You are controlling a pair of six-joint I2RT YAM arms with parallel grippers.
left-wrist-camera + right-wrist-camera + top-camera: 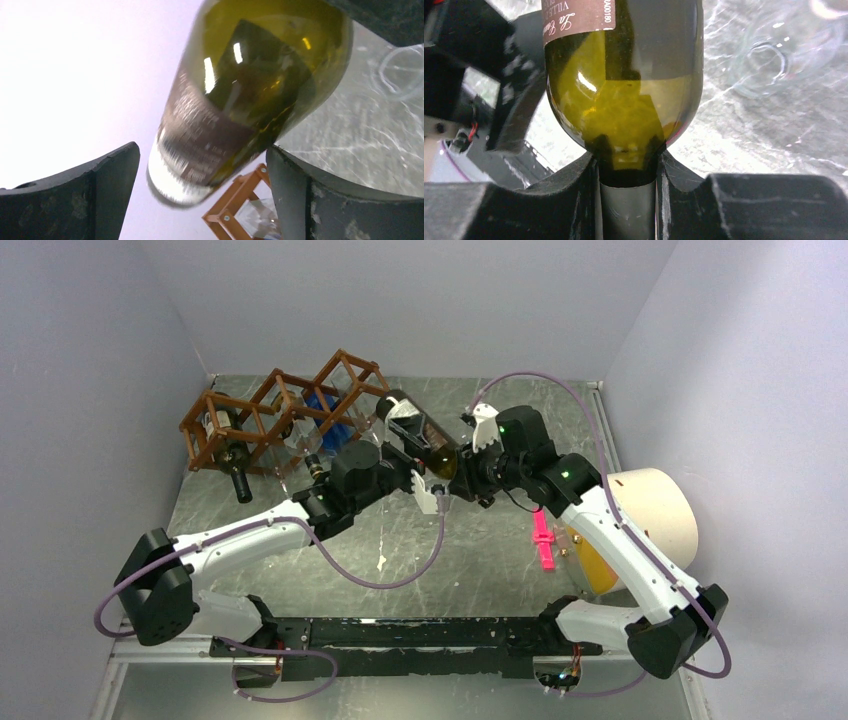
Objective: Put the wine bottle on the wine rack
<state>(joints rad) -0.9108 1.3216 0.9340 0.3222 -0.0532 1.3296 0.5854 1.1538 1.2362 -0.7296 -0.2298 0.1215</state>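
The wine bottle (420, 435) is olive-green glass with a dark label. It is held in the air, tilted, its base towards the wine rack (280, 410), a reddish-brown lattice at the back left. My right gripper (470, 475) is shut on the bottle's neck; the right wrist view shows the neck clamped between the fingers (626, 170) below the bottle's shoulder (624, 90). My left gripper (418, 483) is open, at the bottle's body. In the left wrist view (202, 160) the bottle (240, 100) passes between its spread fingers, close to the right one. A corner of the rack (235, 200) shows below.
A dark bottle (235, 465) lies in the rack's left cell and something blue (322, 410) in a middle cell. A pink object (543, 540) and a cream cylinder (655, 510) lie at the right. A clear glass item (761, 62) lies on the table. Walls close in on three sides.
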